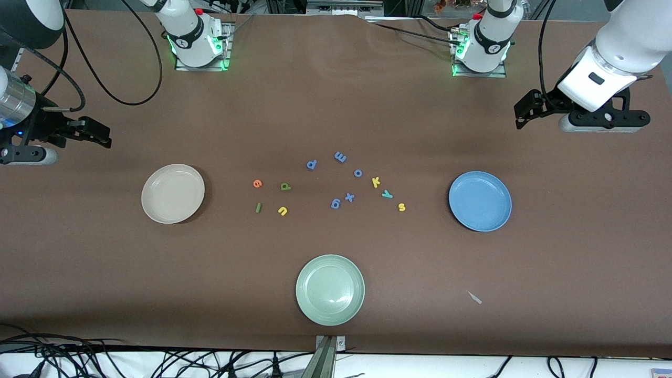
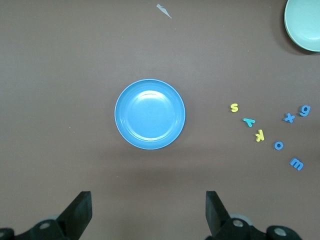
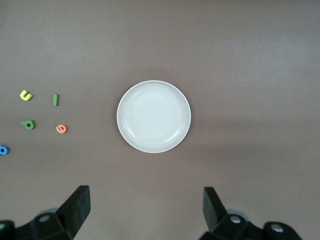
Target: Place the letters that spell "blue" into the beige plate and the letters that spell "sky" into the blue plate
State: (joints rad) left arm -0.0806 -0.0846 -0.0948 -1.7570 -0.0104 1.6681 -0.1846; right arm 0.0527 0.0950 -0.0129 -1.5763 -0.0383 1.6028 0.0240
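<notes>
The beige plate [image 1: 172, 193] [image 3: 154, 116] lies empty toward the right arm's end. Beside it, nearer the table's middle, are the orange e [image 1: 257, 183] [image 3: 61, 129], olive b [image 1: 285, 186], dark green l [image 1: 258, 208] and yellow u [image 1: 282, 211]. The blue plate [image 1: 480, 201] [image 2: 150, 114] lies empty toward the left arm's end, with the yellow k [image 1: 376, 182], teal y [image 1: 387, 194] and yellow s [image 1: 401, 207] [image 2: 234, 107] beside it. My left gripper [image 1: 521, 114] [image 2: 148, 210] hangs open over bare table by the blue plate. My right gripper [image 1: 105, 137] [image 3: 146, 207] hangs open by the beige plate.
A pale green plate [image 1: 330, 290] lies nearer to the front camera than the letters. Several blue-purple letters [image 1: 340, 156] sit between the two letter groups. A small pale scrap [image 1: 475, 297] lies on the brown table cover [image 1: 577, 262] near the front edge.
</notes>
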